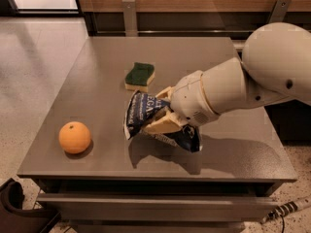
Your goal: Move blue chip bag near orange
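The blue chip bag point(140, 111) is being gripped by the gripper point(160, 109) over the middle of the grey table point(97, 84); its crinkled foil is being pinched between the two tan fingers point(163, 125), which are being pressed closed on it from above and below; a shadow is being cast on the tabletop beneath it; the orange point(75, 137) is being seen near the front left corner, well apart from the bag; a green-and-yellow sponge point(140, 75) is lying behind the bag, towards the back; the gripper is being carried in from the right by the white arm point(228, 89).
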Robot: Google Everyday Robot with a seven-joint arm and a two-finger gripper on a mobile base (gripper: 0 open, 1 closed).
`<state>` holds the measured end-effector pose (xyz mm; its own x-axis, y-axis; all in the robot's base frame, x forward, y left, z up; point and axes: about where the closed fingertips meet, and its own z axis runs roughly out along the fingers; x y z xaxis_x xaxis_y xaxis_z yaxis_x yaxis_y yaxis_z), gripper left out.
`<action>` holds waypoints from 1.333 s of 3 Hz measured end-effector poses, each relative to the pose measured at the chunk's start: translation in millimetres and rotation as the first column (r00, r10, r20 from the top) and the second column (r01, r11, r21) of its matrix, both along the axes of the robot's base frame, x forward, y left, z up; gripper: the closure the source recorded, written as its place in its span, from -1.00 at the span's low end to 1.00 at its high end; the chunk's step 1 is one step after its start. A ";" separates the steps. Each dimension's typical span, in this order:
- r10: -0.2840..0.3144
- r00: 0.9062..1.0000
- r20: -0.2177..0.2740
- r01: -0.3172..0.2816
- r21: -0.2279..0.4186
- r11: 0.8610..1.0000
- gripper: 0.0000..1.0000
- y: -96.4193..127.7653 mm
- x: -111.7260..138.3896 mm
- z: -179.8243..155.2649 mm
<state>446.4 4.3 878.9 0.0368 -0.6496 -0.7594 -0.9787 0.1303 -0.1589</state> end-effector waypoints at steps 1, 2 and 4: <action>-0.008 1.000 0.009 0.008 0.001 1.000 0.53 -0.2 1.1 3.7; -0.004 1.000 0.011 0.004 -0.002 1.000 0.06 1.5 0.0 4.6; 0.002 1.000 0.016 -0.002 -0.007 1.000 -0.87 5.0 -2.2 6.4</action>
<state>444.1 9.3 885.3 0.0501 -0.6546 -0.7543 -0.9762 0.1274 -0.1754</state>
